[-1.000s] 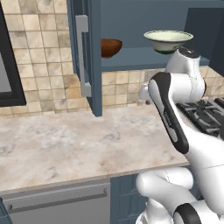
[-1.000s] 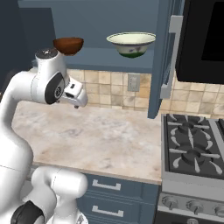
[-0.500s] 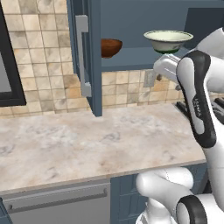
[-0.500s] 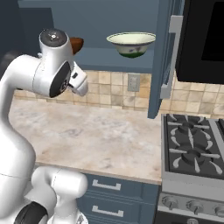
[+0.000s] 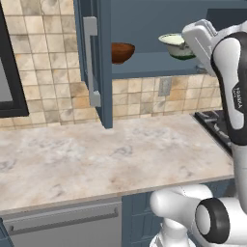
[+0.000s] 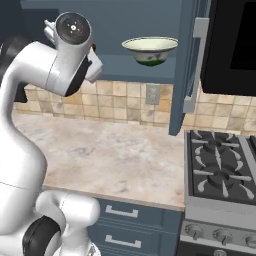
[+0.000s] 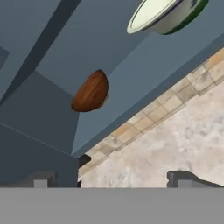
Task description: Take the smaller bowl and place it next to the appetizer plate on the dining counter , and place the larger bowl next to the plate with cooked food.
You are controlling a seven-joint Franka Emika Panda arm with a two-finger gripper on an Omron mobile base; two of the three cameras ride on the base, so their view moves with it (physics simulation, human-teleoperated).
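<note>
Looking over the marbled worktop (image 5: 111, 159), I am seeing both bowls sitting on the open cabinet shelf (image 5: 159, 71) above its back edge. I am keeping the larger bowl (image 6: 149, 50) towards the shelf's stove-side end and the smaller bowl (image 5: 121, 52) near the door-side end. My fingers (image 7: 181, 177) are standing wide, holding nothing. I am risking clipping the shelf edge or nudging the smaller bowl deeper.

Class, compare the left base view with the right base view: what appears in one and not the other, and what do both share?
Left base view alone: the small glossy reddish-brown bowl on the open cabinet shelf, and a dark window edge. Right base view alone: the gas stove's knobbed front, the blue drawers and a black appliance above. Both share the wide cream-white bowl on the shelf, the marble worktop and the tiled backsplash.
</note>
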